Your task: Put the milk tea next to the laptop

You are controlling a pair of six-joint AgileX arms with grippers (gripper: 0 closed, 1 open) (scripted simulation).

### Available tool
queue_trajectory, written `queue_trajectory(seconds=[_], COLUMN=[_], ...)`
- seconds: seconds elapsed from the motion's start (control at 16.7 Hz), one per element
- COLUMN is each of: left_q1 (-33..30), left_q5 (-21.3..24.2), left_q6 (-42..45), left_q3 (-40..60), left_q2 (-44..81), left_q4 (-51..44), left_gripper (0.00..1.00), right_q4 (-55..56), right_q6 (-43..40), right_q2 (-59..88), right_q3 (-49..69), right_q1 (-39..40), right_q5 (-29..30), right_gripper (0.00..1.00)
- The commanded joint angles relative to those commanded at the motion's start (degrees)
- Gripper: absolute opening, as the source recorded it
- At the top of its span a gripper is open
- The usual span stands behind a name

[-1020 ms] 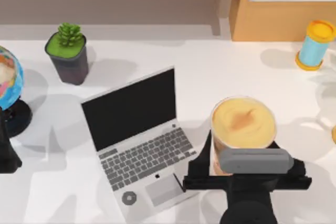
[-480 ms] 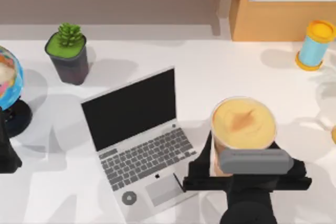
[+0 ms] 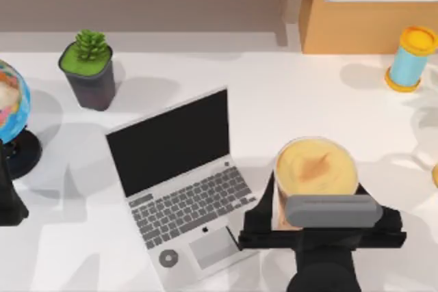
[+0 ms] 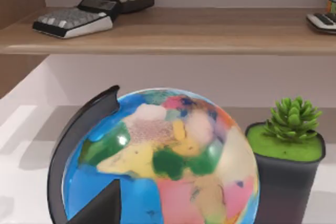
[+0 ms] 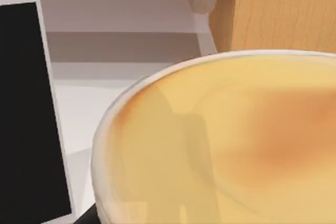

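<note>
Released milk tea (image 3: 315, 169), right tool (image 3: 318, 227) just beside laptop (image 3: 179, 186) right edge

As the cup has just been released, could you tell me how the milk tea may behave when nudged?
The milk tea is tall with a wide top, so probably tippy. It looks full, likely heavy. The right pincer flanks its smooth, possibly slippery wall beside the laptop.
</note>
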State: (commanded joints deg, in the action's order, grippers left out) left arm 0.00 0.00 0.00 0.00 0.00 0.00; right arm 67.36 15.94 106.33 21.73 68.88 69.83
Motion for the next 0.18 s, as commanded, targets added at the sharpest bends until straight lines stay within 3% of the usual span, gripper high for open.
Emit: queue_trajectory(seconds=[0.18], left_q1=[0.0], left_q5=[0.0], left_q6=[0.0], left_q3=[0.0], left_q2=[0.0], left_q4=[0.0], left_gripper=[1.0], right_q4=[0.0], right_q6=[0.0], right_q2=[0.0], right_q3=[0.0], right_q1=[0.0], right_q5=[0.0], right_gripper=[1.0])
